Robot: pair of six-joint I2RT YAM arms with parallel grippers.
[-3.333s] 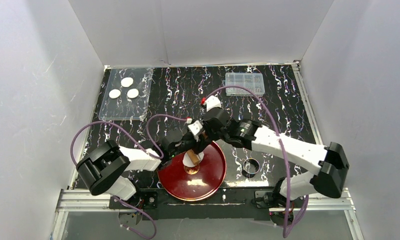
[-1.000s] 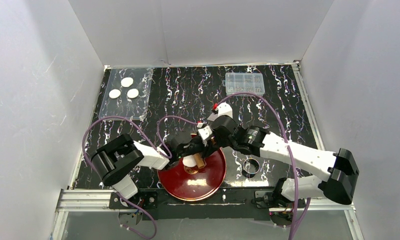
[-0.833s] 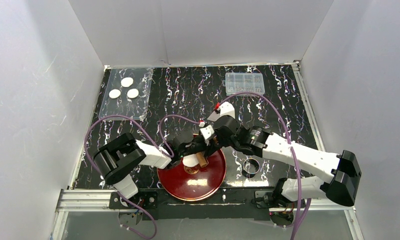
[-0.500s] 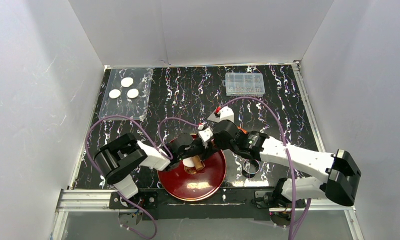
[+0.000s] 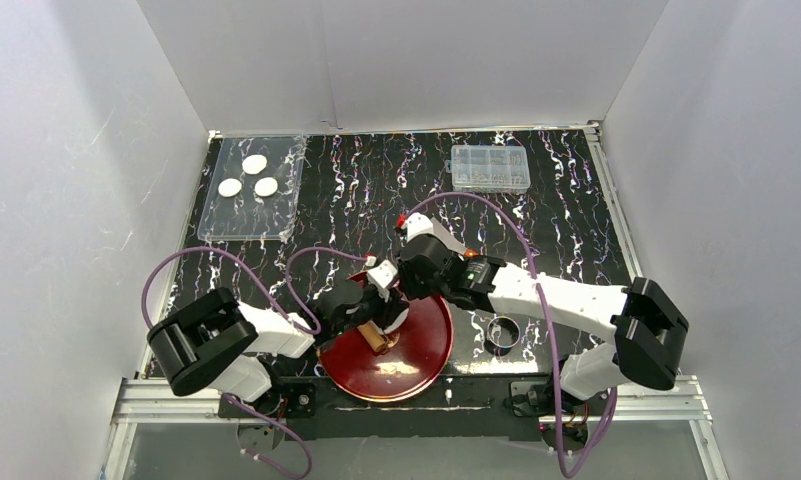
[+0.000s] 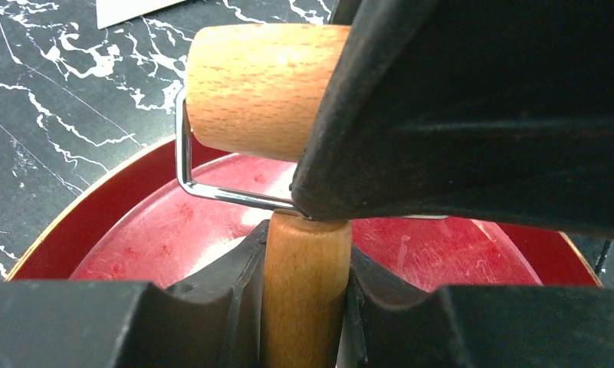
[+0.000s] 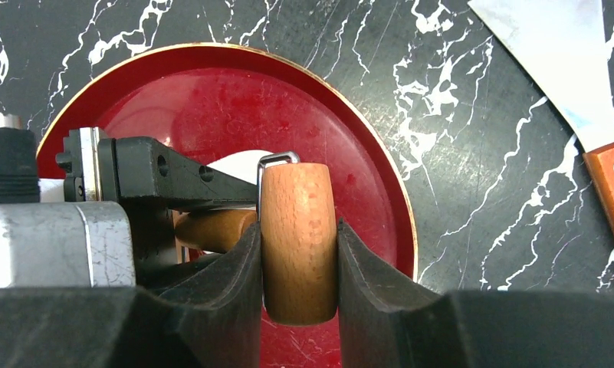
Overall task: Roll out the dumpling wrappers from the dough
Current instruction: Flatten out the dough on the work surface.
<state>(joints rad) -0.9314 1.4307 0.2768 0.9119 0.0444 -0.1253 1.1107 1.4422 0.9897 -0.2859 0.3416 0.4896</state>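
At the near edge of the black marbled surface [image 5: 376, 190], both arms meet over the red plate [image 5: 428, 350], where the dough [image 7: 238, 162] lies as a pale patch, mostly hidden beneath the tool. Here the left pincer [image 6: 305, 307] is closed partway on the wooden handle [image 6: 303, 253] of a small roller [image 7: 298, 207], while the right pincer [image 7: 299, 261] is clamped, somewhat wider, across the roller's barrel itself. Three finished dumpling wrappers [image 5: 248, 175] sit well apart from the work, on a clear tray [image 5: 246, 225] in the far left corner. Soft, light and probably tacky, the dough looks likely to squash or tear if pinched. It is best worked through the stiff wooden roller, with pressure spread from the middle outward. A grip on the barrel would seem to stop it turning, so the handle appears the better place to hold.
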